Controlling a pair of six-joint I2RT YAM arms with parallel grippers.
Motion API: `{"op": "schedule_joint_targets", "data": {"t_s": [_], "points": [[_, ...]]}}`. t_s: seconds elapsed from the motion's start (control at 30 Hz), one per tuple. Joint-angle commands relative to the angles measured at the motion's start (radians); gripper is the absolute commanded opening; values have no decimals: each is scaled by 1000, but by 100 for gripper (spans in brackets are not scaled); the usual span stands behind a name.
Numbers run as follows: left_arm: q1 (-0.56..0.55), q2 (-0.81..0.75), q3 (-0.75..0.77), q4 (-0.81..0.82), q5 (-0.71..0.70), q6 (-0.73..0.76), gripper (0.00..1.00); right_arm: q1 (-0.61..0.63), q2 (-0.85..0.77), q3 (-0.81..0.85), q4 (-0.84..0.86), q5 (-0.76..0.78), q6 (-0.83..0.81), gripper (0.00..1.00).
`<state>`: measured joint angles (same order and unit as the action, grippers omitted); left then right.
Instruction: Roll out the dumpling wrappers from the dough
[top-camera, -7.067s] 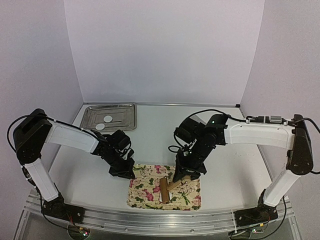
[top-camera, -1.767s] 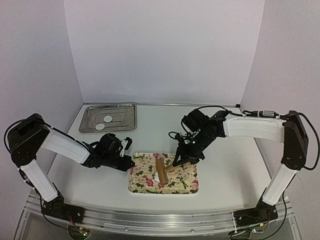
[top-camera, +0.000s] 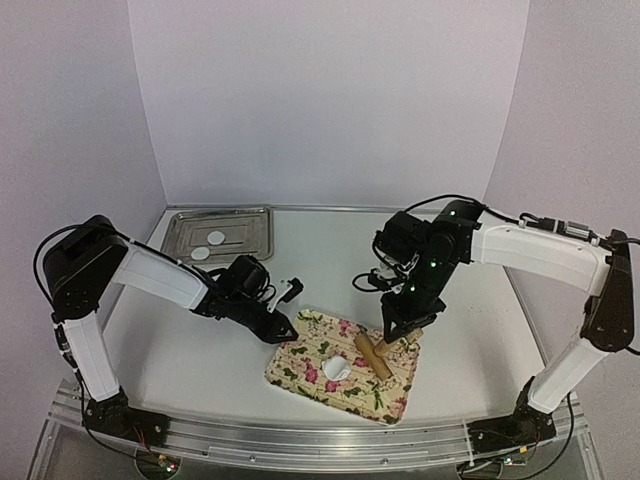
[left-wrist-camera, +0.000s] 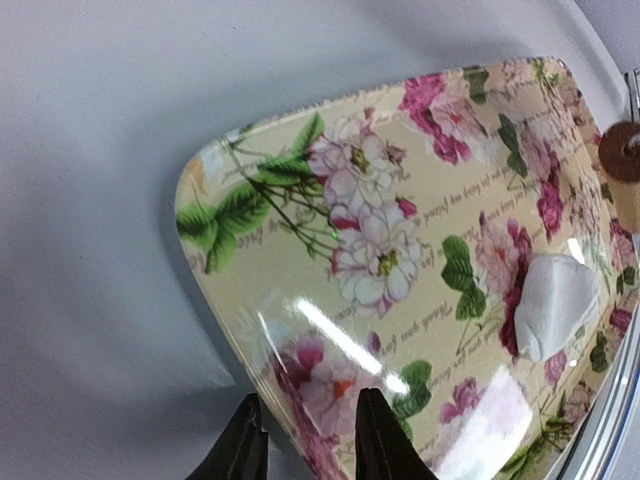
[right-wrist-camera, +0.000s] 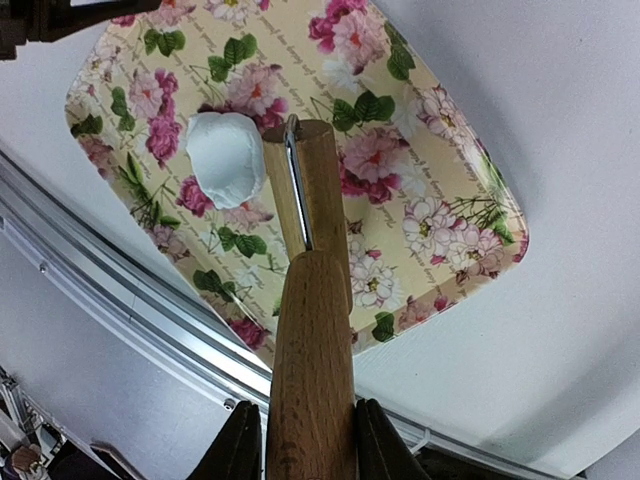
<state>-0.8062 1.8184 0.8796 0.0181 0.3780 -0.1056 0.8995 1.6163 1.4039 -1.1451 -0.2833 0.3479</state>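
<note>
Left claw spread, fingers astride the rim of the floral tray. Right claw is pinching the rolling pin, with a dough lump just beside the pin's far end, between the two claws. Two dumpling wrappers lie in the steel tray on the bench, well behind the left claw.

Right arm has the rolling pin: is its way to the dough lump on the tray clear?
Probably yes. The rolling pin in the right gripper lies right beside the dough lump on the floral tray, nothing between them; the left gripper is at the tray's corner.
</note>
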Motion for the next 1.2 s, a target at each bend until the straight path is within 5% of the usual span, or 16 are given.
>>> {"op": "schedule_joint_targets", "data": {"t_s": [0.0,0.17,0.37,1.17], "points": [[-5,-147,-78,50,45,-14,47,4,-60,110,-53,-28,6,0],[-4,-247,-149,66,58,-77,59,11,-29,150,-61,-62,16,0],[-4,-297,-235,68,30,-167,62,30,61,189,-65,-89,18,0],[-17,-145,-216,92,79,-190,44,40,320,362,-109,-83,-11,0]]}}
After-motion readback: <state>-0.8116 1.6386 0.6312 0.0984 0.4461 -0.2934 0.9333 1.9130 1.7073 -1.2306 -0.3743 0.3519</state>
